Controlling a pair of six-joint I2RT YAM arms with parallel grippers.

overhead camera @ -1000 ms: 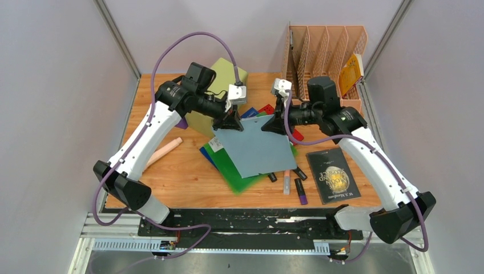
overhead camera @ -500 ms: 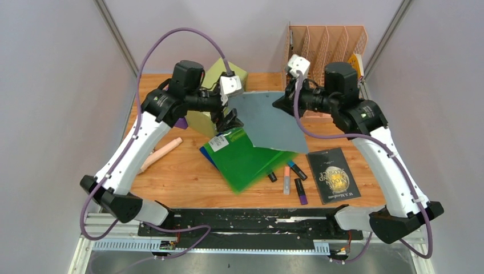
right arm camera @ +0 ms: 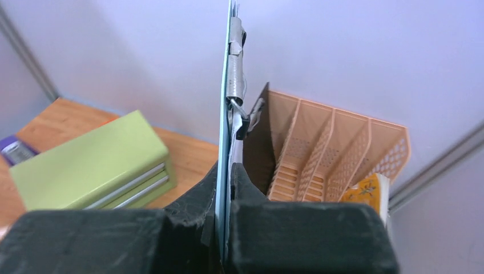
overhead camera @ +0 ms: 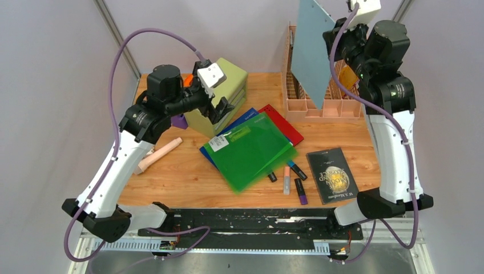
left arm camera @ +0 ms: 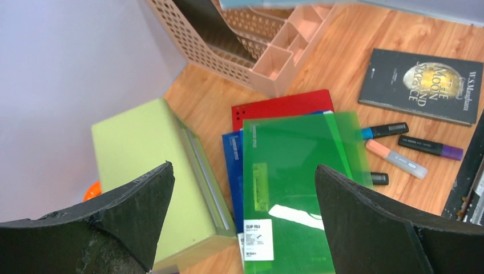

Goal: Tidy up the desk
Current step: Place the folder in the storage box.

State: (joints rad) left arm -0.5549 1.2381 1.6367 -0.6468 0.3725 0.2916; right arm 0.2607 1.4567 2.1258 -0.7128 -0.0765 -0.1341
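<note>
Warm orange-brown wood planks form the desk [overhead camera: 188, 177], seen from above, with a black and silver rail along its near edge and pale walls around it. The right gripper [right arm camera: 226, 171] is clamped on the edge of a blue-grey clipboard [overhead camera: 311, 51] and holds it upright in the air over the peach file rack [overhead camera: 319, 108] at the desk's far right. Whether the board touches the rack cannot be told. The left gripper [left arm camera: 242, 171] hangs with its jaws spread wide and nothing between them, just beside an olive-green drawer chest [overhead camera: 228, 83]. Mid-desk, a green folder [overhead camera: 251, 149] lies on top of a blue folder [left arm camera: 231, 165] and a red folder [left arm camera: 279, 105]. Just to their right lie several highlighters [overhead camera: 287, 180] and a dark book [overhead camera: 334, 175].
</note>
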